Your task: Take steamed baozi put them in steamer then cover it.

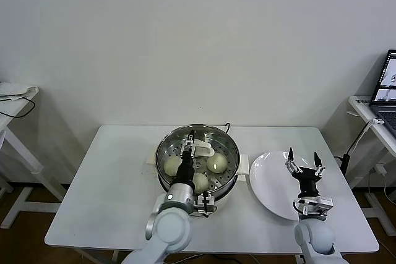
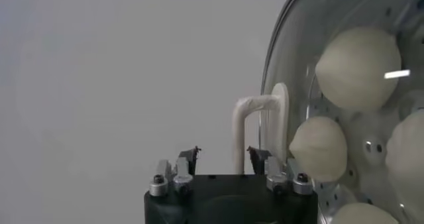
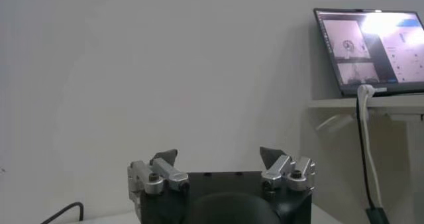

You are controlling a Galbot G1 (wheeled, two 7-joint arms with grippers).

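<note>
Releasing the cover point(image 1: 197, 153), the left gripper point(image 2: 222, 154) has its jaws parted around the handle point(image 2: 255, 116); right gripper point(image 1: 303, 160) idles open.

inventory: 1 steamer point(image 1: 197, 160) on 1 counter point(image 1: 111, 190); 1 cover point(image 1: 185, 137) with 1 handle point(image 1: 202, 147); 1 white plate point(image 1: 272, 183). baozi point(image 1: 216, 162): the head view shows 3, the left wrist view 4. tools: 2, left tool point(image 1: 191, 138) and right tool point(image 1: 303, 160). 1 laptop point(image 1: 387, 88).
</note>
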